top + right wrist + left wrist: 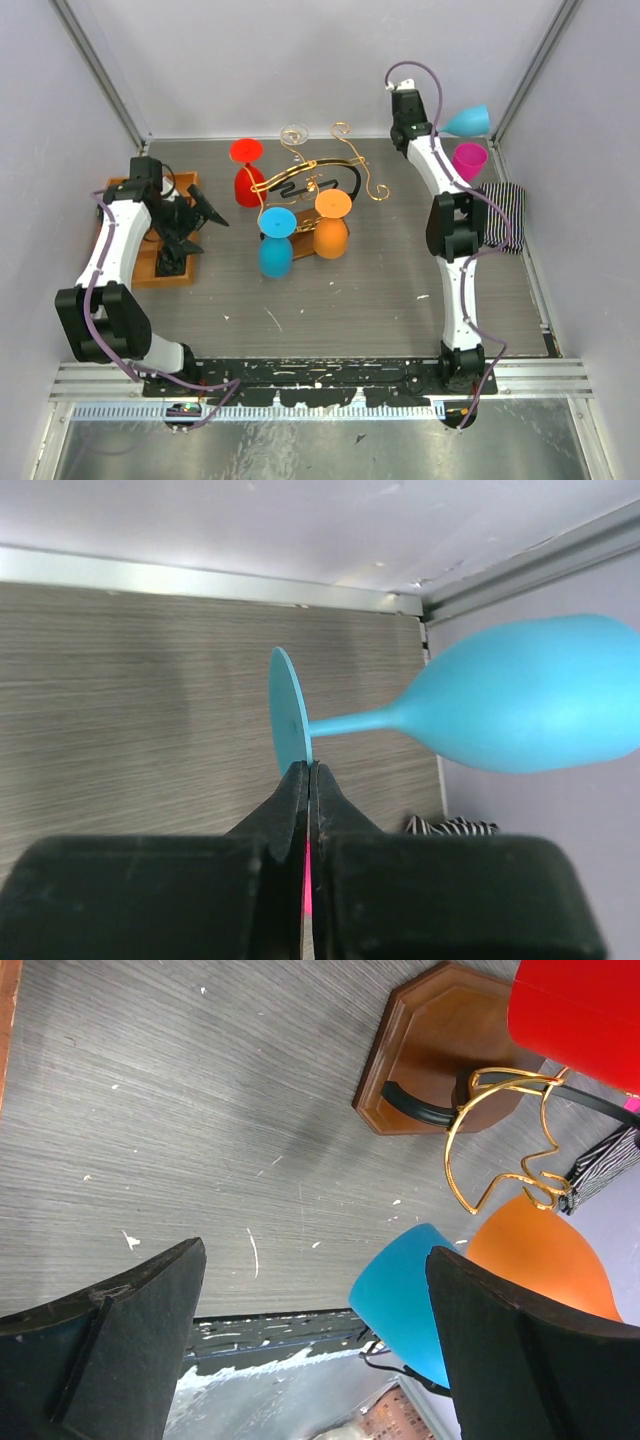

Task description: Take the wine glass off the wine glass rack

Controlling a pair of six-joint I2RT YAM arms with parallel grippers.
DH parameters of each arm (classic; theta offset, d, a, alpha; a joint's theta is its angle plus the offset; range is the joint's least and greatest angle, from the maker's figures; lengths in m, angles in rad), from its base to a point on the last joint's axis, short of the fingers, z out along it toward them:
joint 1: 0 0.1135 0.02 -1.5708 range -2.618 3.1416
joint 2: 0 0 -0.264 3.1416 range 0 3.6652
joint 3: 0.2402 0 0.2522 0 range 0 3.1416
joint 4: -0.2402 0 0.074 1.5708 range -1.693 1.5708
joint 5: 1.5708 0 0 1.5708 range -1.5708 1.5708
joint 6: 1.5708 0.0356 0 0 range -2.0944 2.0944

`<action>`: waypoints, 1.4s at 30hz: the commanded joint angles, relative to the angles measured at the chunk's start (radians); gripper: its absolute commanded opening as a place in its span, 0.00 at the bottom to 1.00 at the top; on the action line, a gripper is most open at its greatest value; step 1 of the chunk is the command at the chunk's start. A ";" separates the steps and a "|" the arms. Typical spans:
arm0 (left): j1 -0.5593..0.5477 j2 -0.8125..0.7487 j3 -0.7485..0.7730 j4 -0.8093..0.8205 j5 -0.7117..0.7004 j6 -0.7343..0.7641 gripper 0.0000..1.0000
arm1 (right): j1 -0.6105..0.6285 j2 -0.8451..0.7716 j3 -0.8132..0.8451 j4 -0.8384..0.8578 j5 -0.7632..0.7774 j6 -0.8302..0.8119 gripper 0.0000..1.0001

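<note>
My right gripper (310, 770) is shut on the rim of the round foot of a turquoise wine glass (520, 695). It holds that glass sideways in the air at the back right corner (468, 120), well clear of the wine glass rack (310, 180). The rack is a gold wire stand with a black bar on a brown wooden base (440, 1050). A red glass (245, 175), a blue glass (276, 245) and an orange glass (331, 228) hang on it. My left gripper (315, 1260) stands wide open at the left (195, 228), holding nothing.
An orange-brown tray (145, 270) lies under the left arm. A magenta glass (468, 160) stands at the back right beside a striped cloth (500, 215). A clear glass foot (294, 133) shows behind the rack. Walls close in the back and both sides.
</note>
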 commanded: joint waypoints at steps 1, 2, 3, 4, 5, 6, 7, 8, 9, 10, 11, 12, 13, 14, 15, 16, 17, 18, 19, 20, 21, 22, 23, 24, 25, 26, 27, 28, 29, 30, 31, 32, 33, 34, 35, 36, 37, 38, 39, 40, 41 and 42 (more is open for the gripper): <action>0.003 0.015 0.003 0.011 0.029 0.030 0.98 | 0.026 0.026 -0.054 0.204 0.173 -0.189 0.01; 0.004 0.018 0.003 0.015 0.028 0.032 0.98 | 0.028 0.034 -0.072 0.236 0.187 -0.213 0.01; 0.005 0.020 0.003 0.017 0.027 0.035 0.98 | 0.031 0.043 -0.090 0.265 0.199 -0.238 0.01; 0.004 0.026 0.001 0.018 0.024 0.038 0.98 | 0.033 0.053 -0.105 0.296 0.210 -0.259 0.01; 0.004 0.031 0.001 0.017 0.023 0.039 0.98 | 0.035 0.058 -0.118 0.322 0.225 -0.279 0.01; 0.005 0.040 0.001 0.017 0.027 0.040 0.98 | 0.037 0.060 -0.130 0.352 0.241 -0.304 0.01; 0.005 0.045 0.003 0.015 0.031 0.041 0.98 | 0.037 0.060 -0.136 0.377 0.256 -0.327 0.01; 0.004 0.049 0.007 0.016 0.034 0.042 0.98 | 0.037 0.061 -0.142 0.400 0.262 -0.348 0.01; 0.004 0.053 0.008 0.018 0.036 0.041 0.98 | 0.037 0.084 -0.149 0.416 0.264 -0.364 0.01; 0.005 0.056 0.011 0.020 0.038 0.040 0.98 | 0.036 0.091 -0.159 0.432 0.268 -0.378 0.01; 0.005 0.059 0.016 0.019 0.039 0.039 0.98 | 0.035 0.097 -0.167 0.441 0.267 -0.382 0.01; 0.006 0.063 0.021 0.018 0.041 0.039 0.98 | 0.033 0.105 -0.169 0.439 0.260 -0.373 0.01; 0.005 0.067 0.026 0.017 0.043 0.039 0.98 | 0.031 0.112 -0.173 0.437 0.253 -0.366 0.01; 0.004 0.070 0.029 0.016 0.045 0.039 0.98 | 0.031 0.121 -0.179 0.437 0.253 -0.366 0.01; 0.004 0.072 0.032 0.012 0.047 0.039 0.98 | 0.031 0.129 -0.181 0.443 0.261 -0.366 0.01; 0.004 0.074 0.035 0.011 0.047 0.041 0.98 | 0.031 0.139 -0.183 0.447 0.269 -0.367 0.01; 0.004 0.074 0.037 0.011 0.045 0.040 0.98 | 0.032 0.144 -0.185 0.455 0.276 -0.371 0.01; 0.004 0.075 0.040 0.011 0.046 0.042 0.98 | 0.032 0.152 -0.185 0.462 0.284 -0.377 0.00; 0.004 0.077 0.040 0.009 0.045 0.044 0.98 | 0.031 0.157 -0.187 0.468 0.288 -0.384 0.01; 0.005 0.079 0.042 0.003 0.043 0.047 0.98 | 0.032 0.160 -0.191 0.479 0.293 -0.397 0.01; 0.004 0.084 0.045 -0.004 0.041 0.050 0.98 | 0.032 0.165 -0.194 0.486 0.297 -0.405 0.01; 0.005 0.088 0.048 -0.009 0.041 0.053 0.98 | 0.032 0.169 -0.193 0.487 0.297 -0.411 0.01; 0.005 0.090 0.051 -0.011 0.042 0.053 0.98 | 0.033 0.174 -0.192 0.488 0.297 -0.412 0.01; 0.004 0.090 0.052 -0.012 0.042 0.053 0.98 | 0.032 0.179 -0.190 0.487 0.296 -0.417 0.01; 0.005 0.092 0.057 -0.014 0.043 0.053 0.98 | 0.033 0.185 -0.191 0.488 0.294 -0.424 0.01; 0.005 0.095 0.063 -0.016 0.044 0.053 0.98 | 0.033 0.189 -0.195 0.485 0.289 -0.426 0.01; 0.005 0.098 0.070 -0.022 0.043 0.054 0.98 | 0.034 0.194 -0.196 0.478 0.286 -0.427 0.01; 0.004 0.101 0.077 -0.028 0.041 0.055 0.98 | 0.034 0.197 -0.200 0.473 0.281 -0.430 0.01; 0.004 0.106 0.083 -0.032 0.041 0.055 0.98 | 0.033 0.203 -0.204 0.471 0.278 -0.429 0.01; 0.004 0.109 0.088 -0.036 0.041 0.055 0.98 | 0.035 0.208 -0.209 0.469 0.274 -0.433 0.01; 0.004 0.113 0.090 -0.039 0.041 0.054 0.98 | 0.039 0.214 -0.213 0.468 0.273 -0.439 0.01; 0.004 0.116 0.093 -0.038 0.043 0.055 0.98 | 0.042 0.218 -0.218 0.470 0.271 -0.443 0.01; 0.004 0.118 0.094 -0.038 0.045 0.053 0.98 | 0.048 0.221 -0.226 0.473 0.269 -0.453 0.00; 0.005 0.119 0.094 -0.036 0.047 0.053 0.98 | 0.053 0.225 -0.236 0.482 0.270 -0.467 0.00; 0.005 0.119 0.092 -0.035 0.046 0.053 0.98 | 0.057 0.228 -0.246 0.494 0.276 -0.478 0.00; 0.004 0.120 0.091 -0.035 0.041 0.054 0.98 | 0.062 0.230 -0.254 0.499 0.279 -0.487 0.01; 0.004 0.121 0.089 -0.038 0.031 0.055 0.98 | 0.065 0.232 -0.261 0.497 0.278 -0.494 0.00; 0.004 0.124 0.088 -0.041 0.027 0.057 0.98 | 0.068 0.234 -0.268 0.495 0.279 -0.499 0.01; 0.004 0.127 0.085 -0.042 0.027 0.058 0.98 | 0.072 0.234 -0.271 0.489 0.274 -0.496 0.05; 0.004 0.128 0.084 -0.044 0.028 0.058 0.98 | 0.075 0.236 -0.272 0.480 0.270 -0.495 0.10; 0.005 0.126 0.084 -0.043 0.028 0.058 0.98 | 0.078 0.237 -0.272 0.470 0.268 -0.491 0.18; 0.005 0.124 0.083 -0.041 0.028 0.058 0.98 | 0.082 0.239 -0.271 0.456 0.262 -0.487 0.25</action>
